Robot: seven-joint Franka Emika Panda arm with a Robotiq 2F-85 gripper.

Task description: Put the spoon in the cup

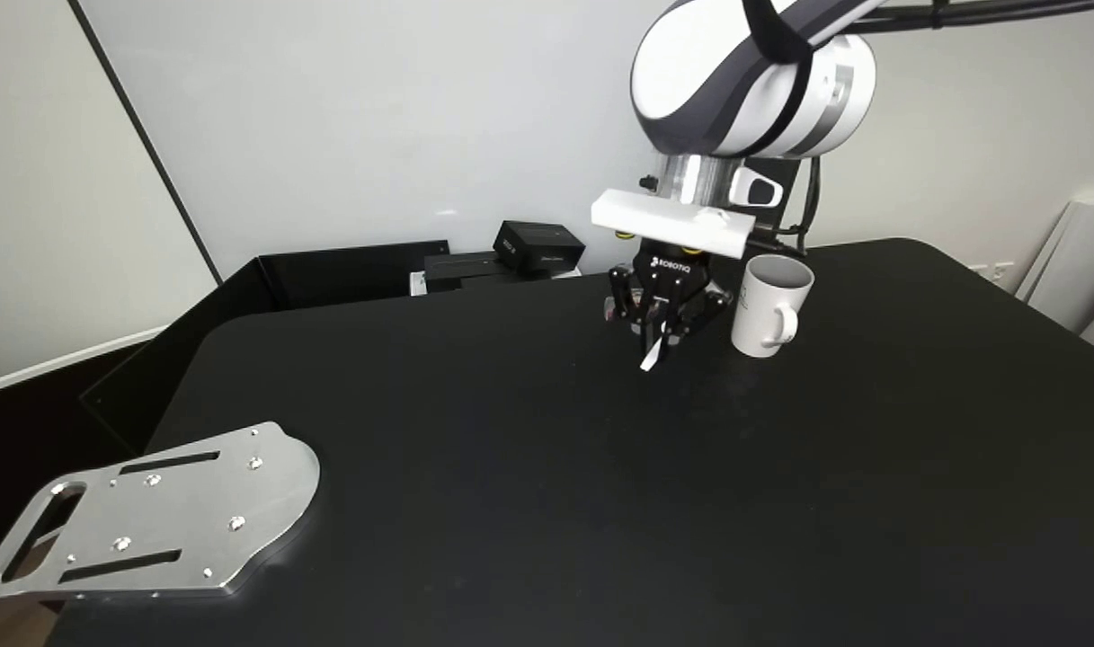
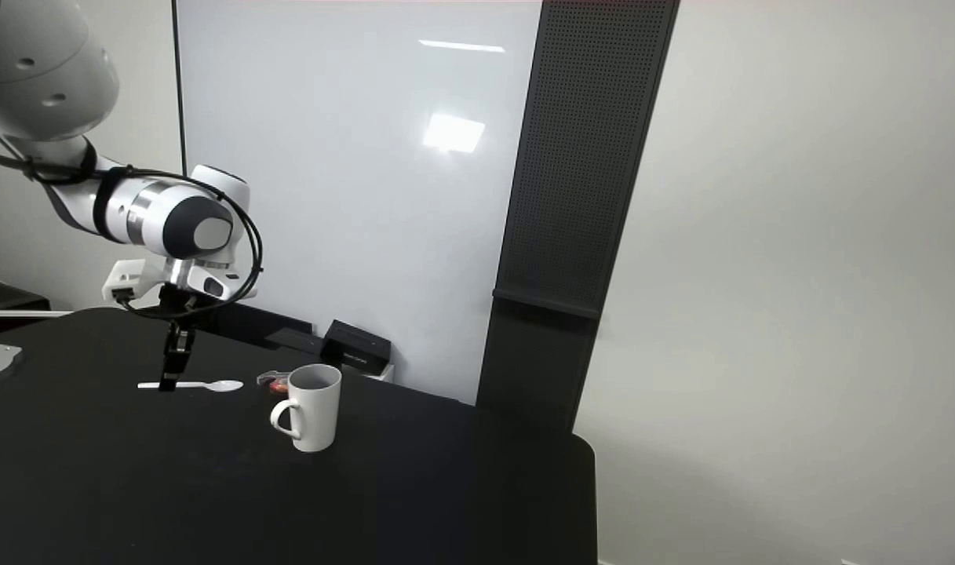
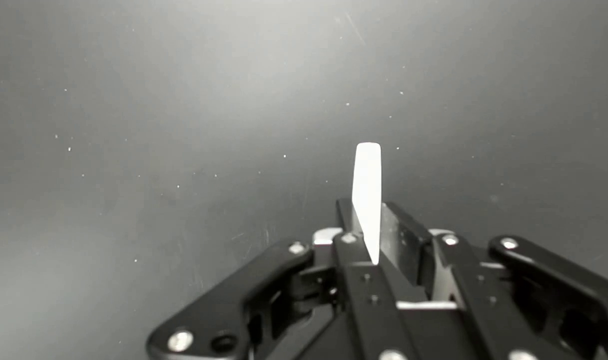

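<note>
The tool (image 3: 367, 214) is narrow and holds the spoon (image 2: 191, 384) by its handle. The spoon is horizontal at lower left in an exterior view, bowl toward the right; contact with the tabletop (image 1: 547, 503) cannot be determined. The cup (image 2: 314, 416) stands upright on the tabletop, right of the spoon and apart from it. A metal plate (image 1: 187, 503) occupies the lower left of an exterior view.

Your gripper (image 3: 369, 215) was found with the spoon (image 2: 191, 384) between its fingers (image 3: 407, 232); in both exterior views, the cup (image 2: 316, 408) stood to their right on the table (image 1: 529, 503), the plate (image 1: 182, 503) left.
</note>
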